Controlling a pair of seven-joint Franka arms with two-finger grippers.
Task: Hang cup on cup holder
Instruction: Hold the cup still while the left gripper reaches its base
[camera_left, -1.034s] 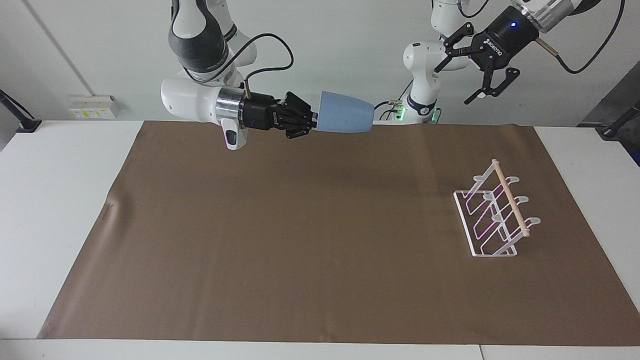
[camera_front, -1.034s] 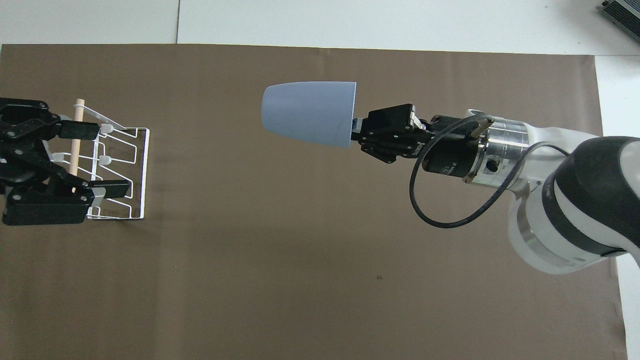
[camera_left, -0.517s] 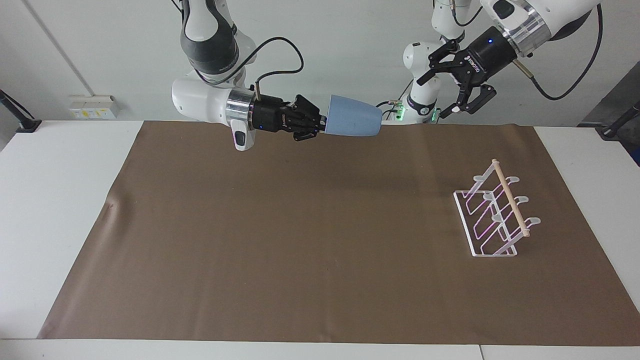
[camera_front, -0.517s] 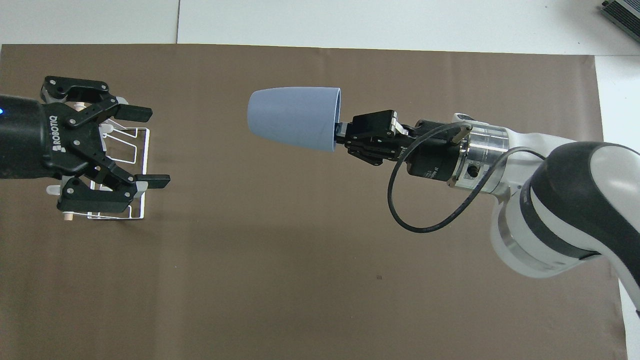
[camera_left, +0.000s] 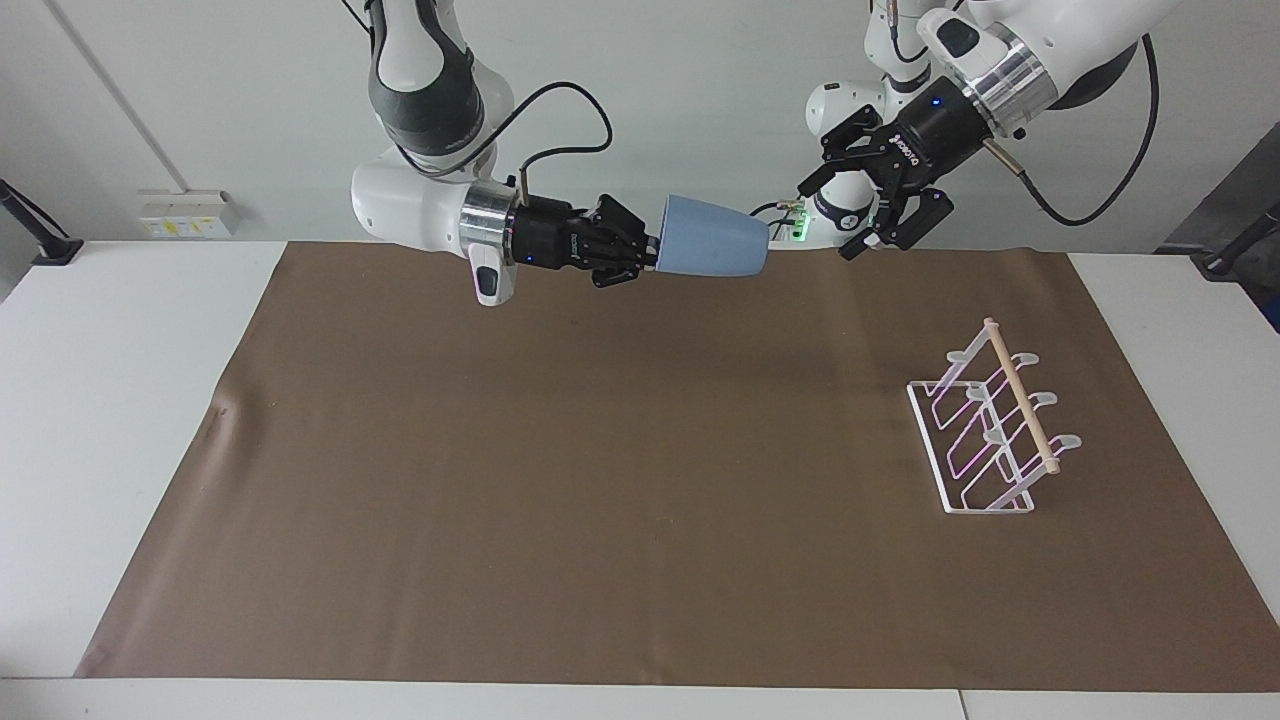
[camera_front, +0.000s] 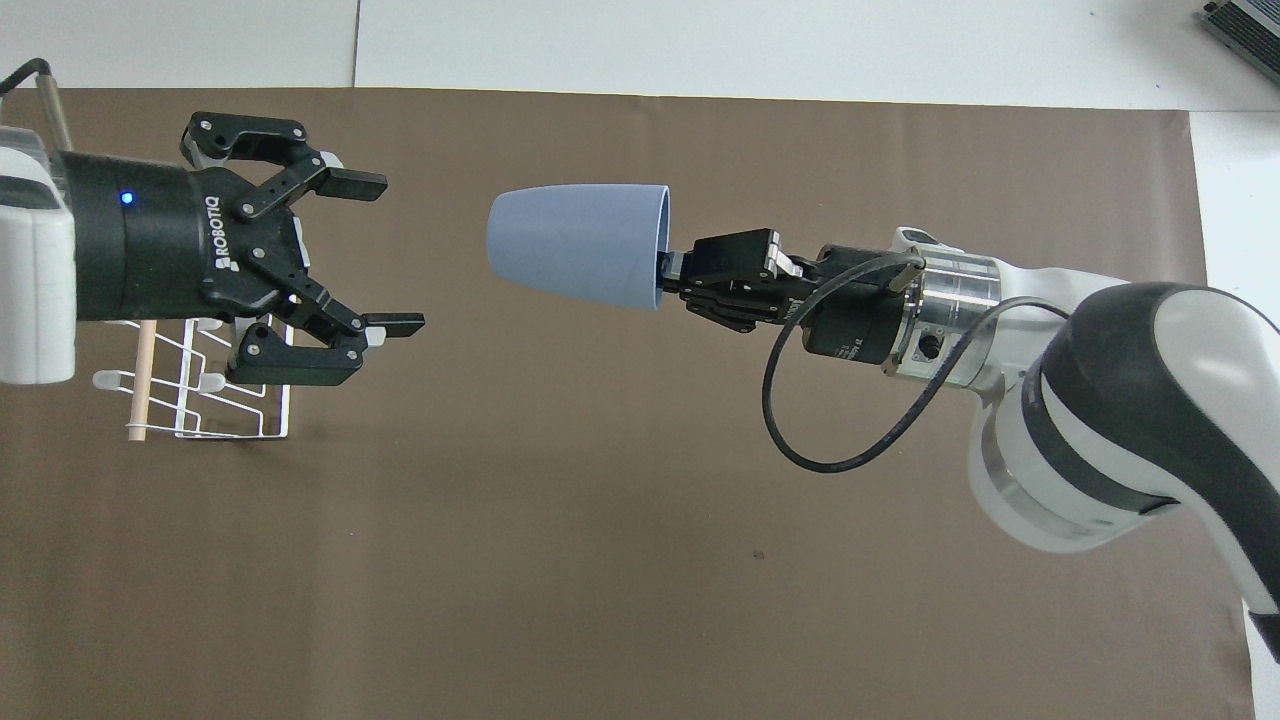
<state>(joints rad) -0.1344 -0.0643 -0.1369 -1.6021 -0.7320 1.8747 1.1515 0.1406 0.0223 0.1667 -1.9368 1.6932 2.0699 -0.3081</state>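
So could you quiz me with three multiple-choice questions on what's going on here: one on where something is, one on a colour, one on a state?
1. Where is the small white wire rack with the wooden dowel?
A. On the brown mat, toward the left arm's end of the table
B. In the left tool
C. On the bare white tabletop

2. What colour is the handleless plastic tumbler?
A. Red
B. Light blue
C. Green

3. How does the tumbler stand now?
A. Upright on the mat
B. Hung on the rack
C. Held sideways in the air by the right tool

Answers:
1 A: the rack's base frame sits on the brown mat.
2 B: its whole wall is light blue.
3 C: the right tool grips its rim, base pointing at the open left tool.
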